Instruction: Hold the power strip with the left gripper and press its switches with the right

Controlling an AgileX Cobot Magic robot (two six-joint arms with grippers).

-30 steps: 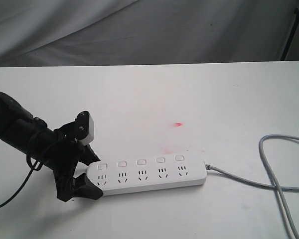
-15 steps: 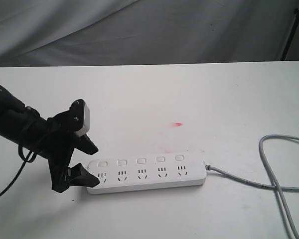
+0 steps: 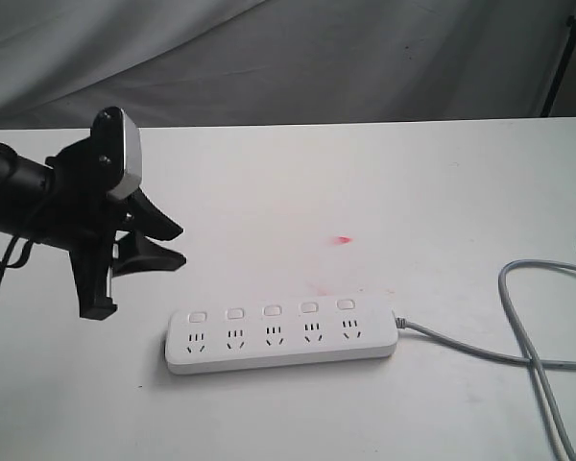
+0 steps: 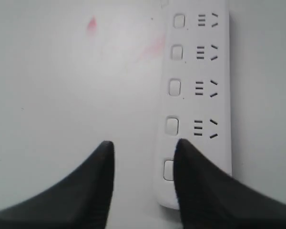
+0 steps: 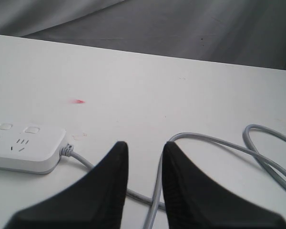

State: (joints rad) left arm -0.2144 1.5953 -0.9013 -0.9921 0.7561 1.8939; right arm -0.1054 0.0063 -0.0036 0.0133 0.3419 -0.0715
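The white power strip lies flat on the white table, its row of square switches along the far side. My left gripper hangs open above the table, up and to the left of the strip's left end, touching nothing. In the left wrist view the left gripper hovers over the power strip, one finger covering part of the nearest of the switches. My right gripper stands slightly open and empty above the grey cord, with the strip's cord end to one side.
The grey cord loops across the table's right side toward the front edge. A small red mark sits on the table behind the strip. Grey cloth hangs behind the table, and a dark stand rises at the far right.
My left gripper has pulled off the strip's left end, risen and drawn back to the left, its jaws narrower than before. The strip has stayed put.
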